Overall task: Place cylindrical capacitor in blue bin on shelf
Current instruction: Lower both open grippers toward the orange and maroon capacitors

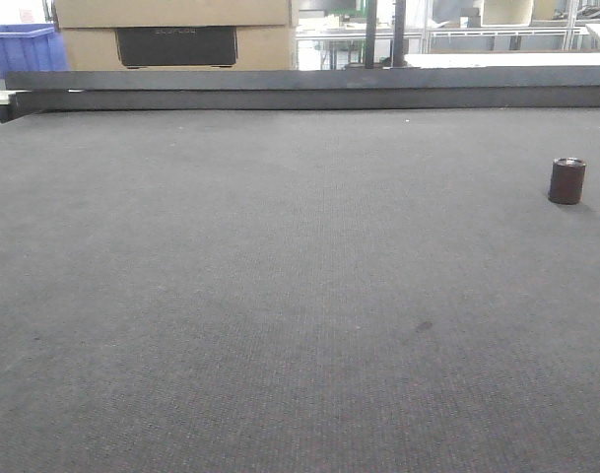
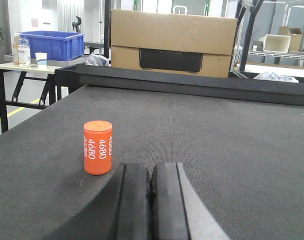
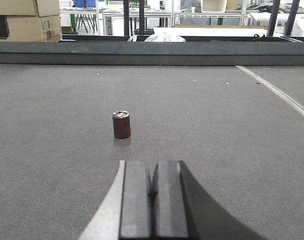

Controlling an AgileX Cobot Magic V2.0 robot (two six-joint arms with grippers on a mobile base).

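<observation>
R gripper (image 3: pixel 152 175), clenched empty, is facing capacitor (image 3: pixel 121 124) at 11 o'clock, likely for pickup; L gripper (image 2: pixel 151 172) is sitting clenched, empty.

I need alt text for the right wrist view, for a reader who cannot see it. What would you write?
A dark brown capacitor stands upright on a grey mat, ahead and slightly left of the right claw, which is shut and empty at the bottom edge. A low rail borders the mat's far side, with cardboard boxes beyond at top left.
</observation>
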